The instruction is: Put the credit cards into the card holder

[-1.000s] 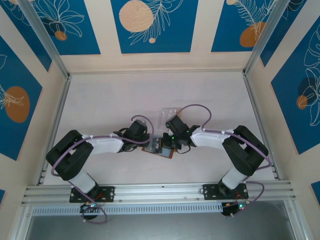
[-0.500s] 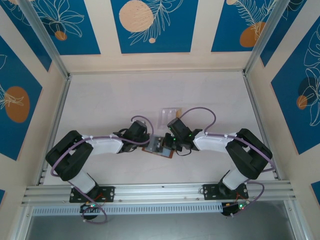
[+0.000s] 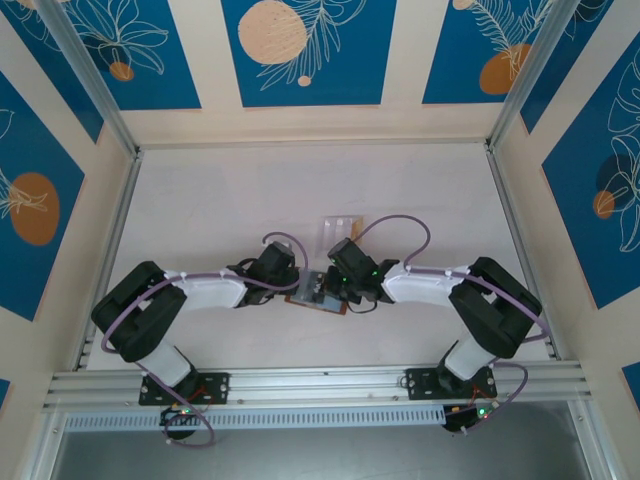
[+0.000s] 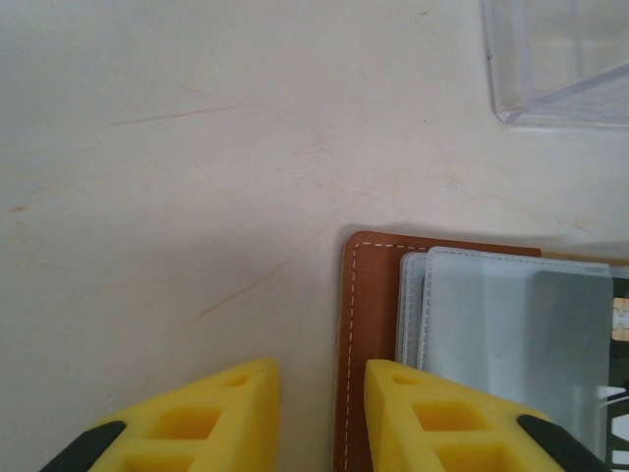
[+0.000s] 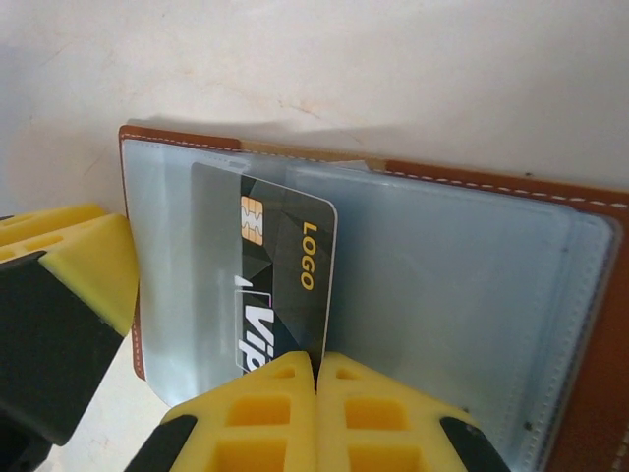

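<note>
- Right claw [image 5: 316,366] is clamped on the near edge of a black card [image 5: 285,285]. Its two yellow fingers meet, with only the card's thin edge between them.
- The card bears a gold chip, the word LOGO in yellow, and white lettering that starts "Vip". Its left strip looks greyed, veiled by a see-through pocket sheet, and the rest lies bare and dark.
- The card lies over the left half of the wallet [image 5: 462,295], inside its rim.
- The wallet lies open and flat on the table [image 4: 147,197]. It is reddish-brown leather with white stitching along the border and grey-blue clear pockets inside.
- Left claw [image 4: 321,379] has its fingers apart and grips nothing. One finger is over bare table and the other over the wallet's brown border, and the stitched edge shows in the gap between them.
- From the right wrist, the left claw's yellow finger and black body sit at the wallet's left edge. Whether it presses on the leather cannot be told.
- From above, the two claws face each other across the wallet near the middle of the table, with the left arm reaching in from the left and the right arm from the right.
- A clear plastic box [image 4: 560,59] stands on the table just beyond the wallet, apart from it. From above, the right wrist covers its near side.
- Whether other cards sit in the pockets cannot be told.
</note>
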You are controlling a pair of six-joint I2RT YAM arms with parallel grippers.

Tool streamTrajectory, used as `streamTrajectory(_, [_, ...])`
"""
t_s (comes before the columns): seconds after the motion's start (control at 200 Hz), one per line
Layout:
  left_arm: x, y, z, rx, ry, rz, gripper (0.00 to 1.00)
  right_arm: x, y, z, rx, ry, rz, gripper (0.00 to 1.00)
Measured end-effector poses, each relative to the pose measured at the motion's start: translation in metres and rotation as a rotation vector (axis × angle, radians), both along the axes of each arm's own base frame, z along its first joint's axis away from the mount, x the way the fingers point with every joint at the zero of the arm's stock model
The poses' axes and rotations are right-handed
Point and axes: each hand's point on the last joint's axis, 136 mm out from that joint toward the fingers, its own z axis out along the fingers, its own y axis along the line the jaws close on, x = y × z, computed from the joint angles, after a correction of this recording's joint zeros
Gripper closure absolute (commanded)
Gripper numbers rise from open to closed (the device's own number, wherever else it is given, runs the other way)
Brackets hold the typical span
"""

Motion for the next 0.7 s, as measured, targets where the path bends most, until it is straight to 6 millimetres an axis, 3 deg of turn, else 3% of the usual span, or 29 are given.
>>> streamTrajectory(0.365, [-0.001,0.000,0.001,0.008,-0.016,-0.001,0.71,0.006,0.023,-0.002,0.019,-0.009,0.035,1.00])
streamTrajectory(0.7, [-0.002,-0.001,0.004,-0.004,-0.031,0.013,0.70,0.002,0.029,0.001,-0.001,-0.017,0.154,0.67])
